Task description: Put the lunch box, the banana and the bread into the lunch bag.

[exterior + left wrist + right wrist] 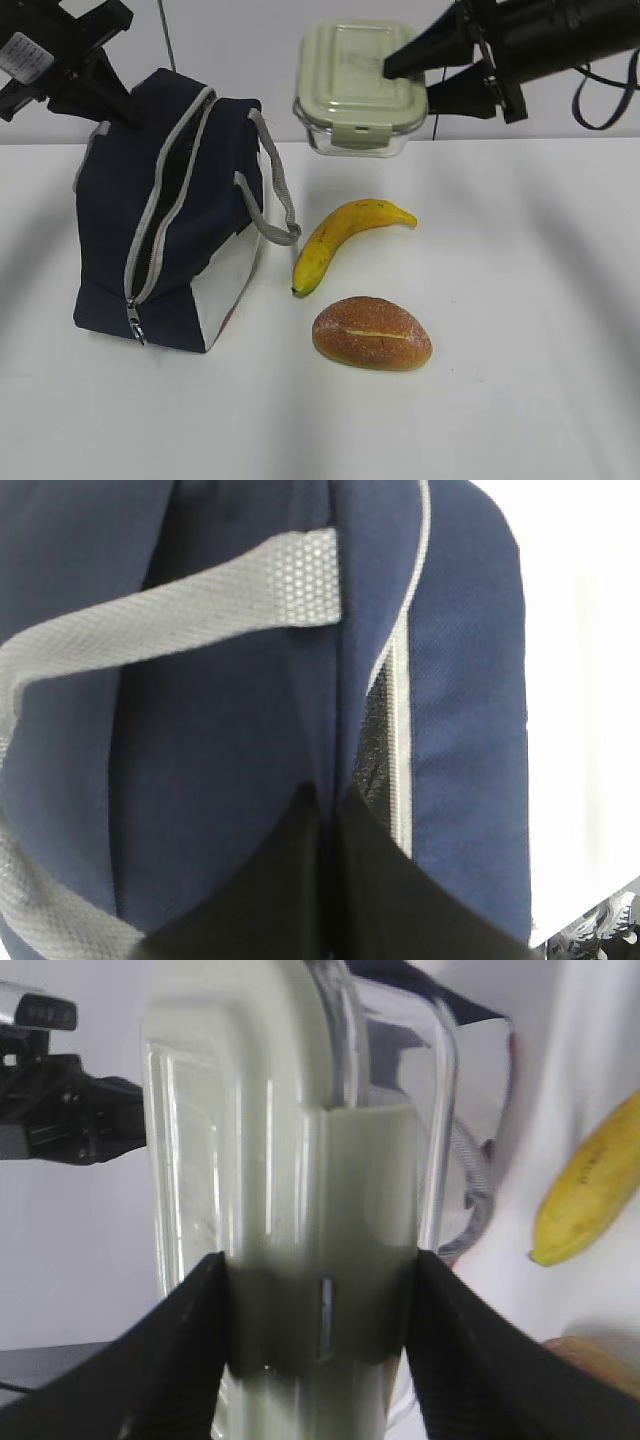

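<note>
Our right jaws (432, 78) clamp the lunch box (350, 88), lifted at 12 o'clock above the banana (345, 240). Our left jaws (100, 95), pinched tight on the lunch bag (165, 240), keep it open for dropping.

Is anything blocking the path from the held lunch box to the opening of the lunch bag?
Nothing visible does. The right gripper holds the lunch box in the air, right of the lunch bag. The zipper opening is unzipped, and the left gripper pinches the fabric at its far end. A grey handle hangs outside the opening.
</note>
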You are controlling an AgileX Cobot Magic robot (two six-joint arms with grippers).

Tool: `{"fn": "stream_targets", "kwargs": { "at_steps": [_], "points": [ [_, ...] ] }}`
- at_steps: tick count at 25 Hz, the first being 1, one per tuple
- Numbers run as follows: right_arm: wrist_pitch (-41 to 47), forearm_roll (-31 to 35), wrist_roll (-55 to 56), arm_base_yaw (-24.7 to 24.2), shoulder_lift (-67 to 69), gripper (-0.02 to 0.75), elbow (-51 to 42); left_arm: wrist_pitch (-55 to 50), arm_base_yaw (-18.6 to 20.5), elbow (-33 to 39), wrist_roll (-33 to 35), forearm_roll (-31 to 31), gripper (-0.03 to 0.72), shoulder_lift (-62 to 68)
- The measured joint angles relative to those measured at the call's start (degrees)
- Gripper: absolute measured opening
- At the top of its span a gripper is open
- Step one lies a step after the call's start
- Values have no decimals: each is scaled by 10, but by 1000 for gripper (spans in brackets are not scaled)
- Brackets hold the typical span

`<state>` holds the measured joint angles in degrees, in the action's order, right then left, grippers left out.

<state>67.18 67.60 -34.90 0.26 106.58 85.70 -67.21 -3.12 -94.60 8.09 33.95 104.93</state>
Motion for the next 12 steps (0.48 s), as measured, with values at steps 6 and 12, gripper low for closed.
{"fn": "stream_targets", "kwargs": {
  "at_steps": [6,12],
  "points": [
    [16,-29,75,84,2,387,94,0,0,0,0,0,-3,0],
    [22,-30,101,139,47,387,144,0,0,0,0,0,-3,0]
  ]
}}
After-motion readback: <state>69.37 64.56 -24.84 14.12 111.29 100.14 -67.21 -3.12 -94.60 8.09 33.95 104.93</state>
